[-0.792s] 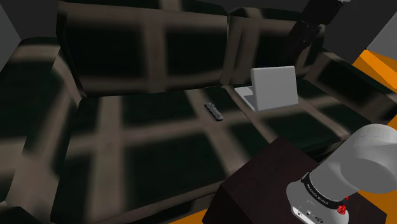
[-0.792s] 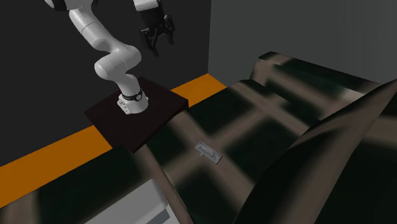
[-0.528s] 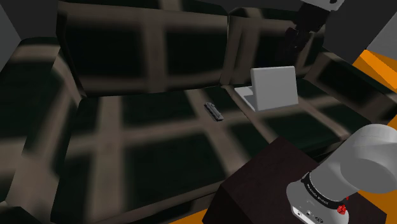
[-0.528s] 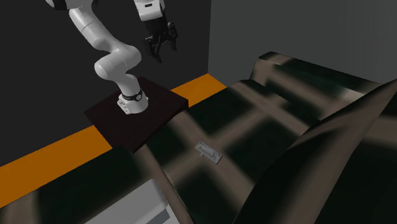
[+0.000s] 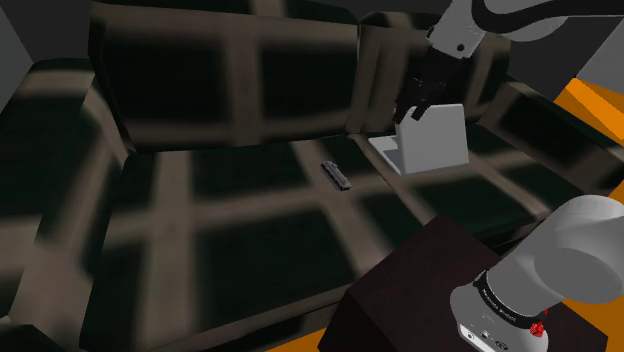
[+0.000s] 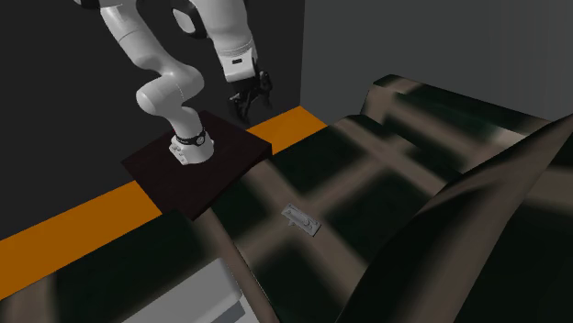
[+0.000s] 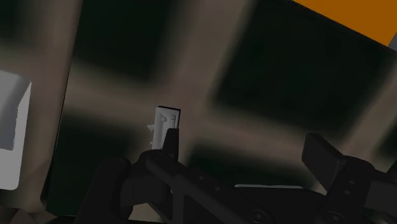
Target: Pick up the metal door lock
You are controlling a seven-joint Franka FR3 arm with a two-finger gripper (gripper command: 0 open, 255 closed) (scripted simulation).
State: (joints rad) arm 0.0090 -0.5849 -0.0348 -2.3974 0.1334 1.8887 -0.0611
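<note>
No text, number or sign can be read anywhere. A dark band [image 5: 503,298] low on the arm [image 5: 588,250] bears tiny pale marks, possibly lettering, illegible.

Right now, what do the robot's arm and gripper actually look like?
The arm is glossy white, built of rounded tubular links with dark joints. A black ring circles its base, with a small red mark just below. The gripper is all black, with two blocky fingers.
</note>
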